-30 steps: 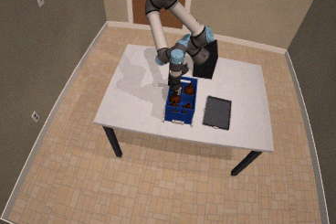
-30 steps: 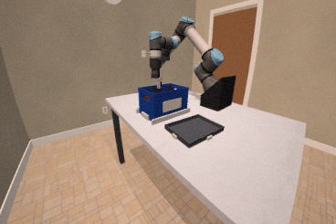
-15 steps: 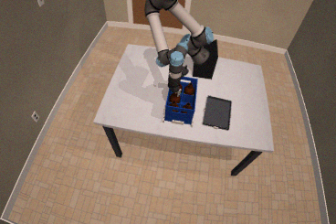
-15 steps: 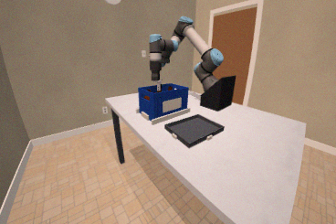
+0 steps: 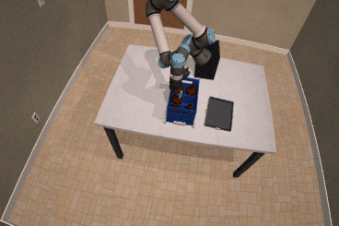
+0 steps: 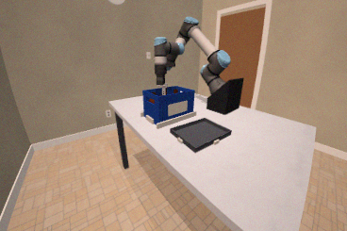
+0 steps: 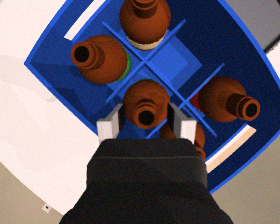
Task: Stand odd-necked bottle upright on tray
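- All five bottles stand in the open blue plastic crate (image 5: 181,116) (image 6: 156,107) (image 7: 47,61), so the transfer remains to be done.
- The black two-finger gripper (image 5: 179,95) (image 6: 163,90) (image 7: 146,112) is wide open and holds nothing; its fingers stand on either side of a brown glass bottle (image 5: 176,100) (image 7: 146,97).
- That bottle is presumably the chosen one, though the neck difference cannot be told from here. The likely step in hand is lining up for a grasp.
- A brown bottle with a cream band (image 7: 145,22), one with a green band (image 7: 103,62) and one with a red band (image 7: 221,100) stand around it; a partly hidden brown bottle (image 7: 197,136) is close beside the right finger.
- The flat dark-grey tray (image 5: 219,113) (image 6: 201,133) (image 7: 261,15) lies level, right of the crate, with no bottle on it.
- Closing, lifting, carrying and upright placing remain.
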